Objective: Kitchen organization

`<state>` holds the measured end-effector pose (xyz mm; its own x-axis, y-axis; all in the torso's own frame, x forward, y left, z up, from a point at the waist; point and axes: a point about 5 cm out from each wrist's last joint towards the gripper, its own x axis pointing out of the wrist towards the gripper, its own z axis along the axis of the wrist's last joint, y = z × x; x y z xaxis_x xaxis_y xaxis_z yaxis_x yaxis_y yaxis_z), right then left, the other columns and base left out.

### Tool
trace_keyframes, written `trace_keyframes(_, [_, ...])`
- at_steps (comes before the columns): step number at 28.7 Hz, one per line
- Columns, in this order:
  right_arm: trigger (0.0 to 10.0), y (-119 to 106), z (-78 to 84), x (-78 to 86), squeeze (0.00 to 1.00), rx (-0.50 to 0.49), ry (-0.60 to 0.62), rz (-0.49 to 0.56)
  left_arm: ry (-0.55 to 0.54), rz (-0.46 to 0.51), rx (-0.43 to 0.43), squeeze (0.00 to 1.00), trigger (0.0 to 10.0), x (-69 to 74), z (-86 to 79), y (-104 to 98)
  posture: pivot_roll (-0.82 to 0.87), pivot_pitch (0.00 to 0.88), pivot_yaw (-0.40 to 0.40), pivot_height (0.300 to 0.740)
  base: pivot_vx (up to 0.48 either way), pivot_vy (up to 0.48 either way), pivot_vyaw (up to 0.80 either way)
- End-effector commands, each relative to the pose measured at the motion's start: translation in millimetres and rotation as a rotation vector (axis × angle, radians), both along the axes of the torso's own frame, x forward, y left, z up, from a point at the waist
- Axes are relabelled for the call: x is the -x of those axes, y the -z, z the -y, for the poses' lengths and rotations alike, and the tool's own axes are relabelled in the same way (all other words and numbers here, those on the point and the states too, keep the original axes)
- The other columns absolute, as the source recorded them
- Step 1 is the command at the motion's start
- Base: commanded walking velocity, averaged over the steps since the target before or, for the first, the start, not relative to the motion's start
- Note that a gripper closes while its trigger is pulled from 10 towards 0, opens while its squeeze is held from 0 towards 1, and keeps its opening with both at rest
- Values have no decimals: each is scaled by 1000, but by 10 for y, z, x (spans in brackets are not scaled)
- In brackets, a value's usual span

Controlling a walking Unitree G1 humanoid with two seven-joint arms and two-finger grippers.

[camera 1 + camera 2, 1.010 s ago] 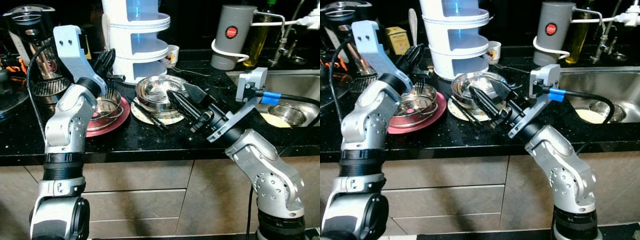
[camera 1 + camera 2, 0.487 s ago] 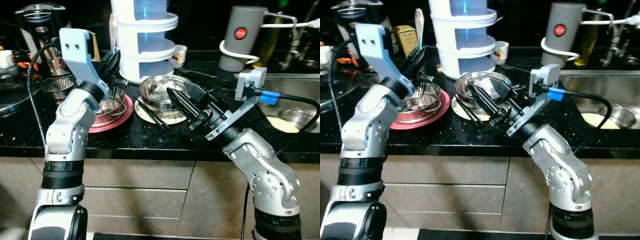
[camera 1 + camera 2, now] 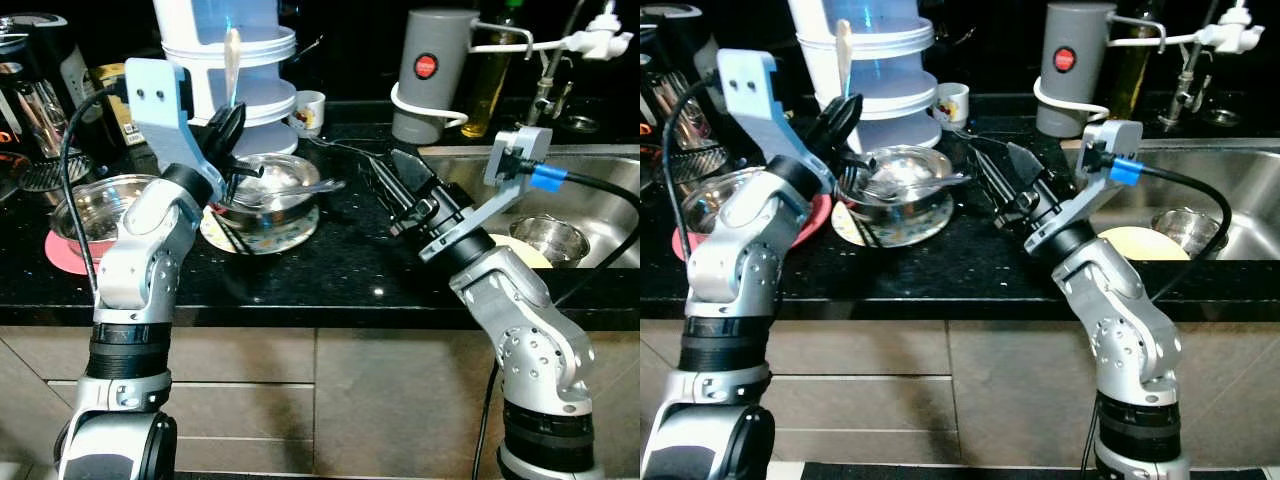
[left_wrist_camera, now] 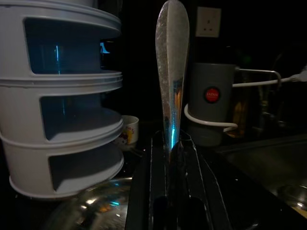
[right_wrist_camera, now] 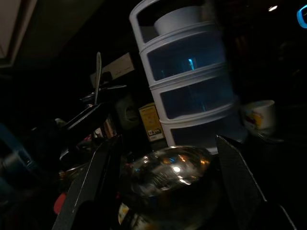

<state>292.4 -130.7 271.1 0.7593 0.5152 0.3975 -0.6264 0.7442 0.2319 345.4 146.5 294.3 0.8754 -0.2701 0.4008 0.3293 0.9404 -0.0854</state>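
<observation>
The left gripper (image 3: 228, 112) pinches a fork (image 4: 171, 72) standing straight up just above the bowl (image 3: 265, 190), so it should lift slowly and hold tight, while the right gripper (image 3: 1008, 185), fingers wide and empty, waits beside the bowl.

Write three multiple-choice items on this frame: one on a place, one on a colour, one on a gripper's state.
1. The steel bowl with the spoon across it sits on:
A. a patterned plate
B. the sink
C. the white drawer tower

2. The button on the grey canister is:
A. blue
B. red
C. green

3. The left gripper is:
A. open, nothing in it
B. shut on a cup
C. shut on a metal utensil

Key: 1 A, the patterned plate rims the bowl; 2 B, a red disc shows; 3 C, the metal utensil stands clamped between its fingers.
</observation>
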Motion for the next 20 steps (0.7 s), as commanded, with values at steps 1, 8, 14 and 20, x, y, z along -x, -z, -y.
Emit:
trace_keyframes(1, [10000, -20, 51, -23, 0, -3, 35, 4, 15, 6, 3, 0, 10000, 1, 28, -12, -80, 0, 34, 740, 0, -461, 0])
trace_keyframes(8, [10000, 6, 50, -33, 0, 0, 61, -11, 9, -2, 21, 0, 10000, -4, 10, 0, -79, 0, 32, 740, 0, -461, 0])
trace_keyframes(14, [10000, 28, 66, -55, 0, 14, 82, -28, 11, -8, 30, 0, 10000, -15, 14, 10, -80, 0, 33, 740, 0, -460, -133])
trace_keyframes(20, [10000, 71, 69, -68, 0, 31, 84, -49, 8, -6, 33, 0, 10000, -21, 2, 1, -78, 0, 34, 740, 0, -461, -800])
